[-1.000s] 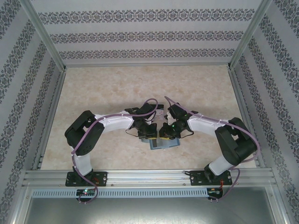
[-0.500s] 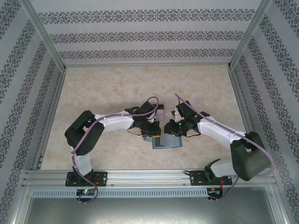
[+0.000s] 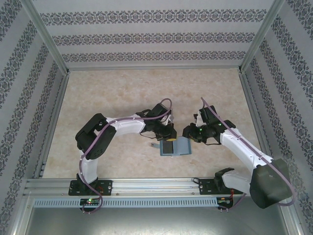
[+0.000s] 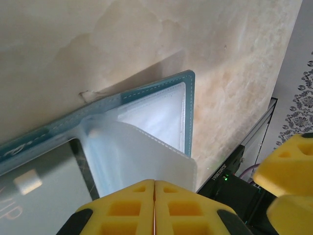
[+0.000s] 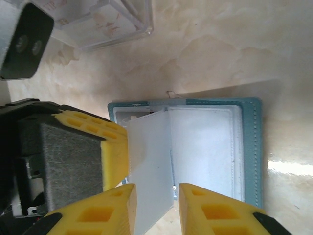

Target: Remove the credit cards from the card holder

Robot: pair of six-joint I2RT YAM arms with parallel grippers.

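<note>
The teal card holder [image 3: 177, 147] lies open on the table between both grippers. In the left wrist view its teal rim [image 4: 190, 105] frames clear sleeves, and one translucent sleeve page [image 4: 142, 156] stands up from the spine. A dark credit card [image 4: 49, 196] sits inside the left-hand sleeve. My left gripper [image 4: 155, 205] is shut, fingertips pressed together at the raised page's near edge. My right gripper [image 5: 156, 208] is open, its fingers on either side of the raised page's [image 5: 149, 161] free edge. The left gripper's yellow finger [image 5: 115, 152] rests beside that page.
A clear plastic box [image 5: 102, 22] stands on the table just beyond the holder. The marble-patterned tabletop [image 3: 122, 93] stretches to the patterned walls, with an aluminium rail [image 3: 156, 185] along the near edge.
The right arm has swung out to the right and its gripper has drawn back from the holder. The left gripper has shifted right, over the holder's left half. The holder lies more exposed.
</note>
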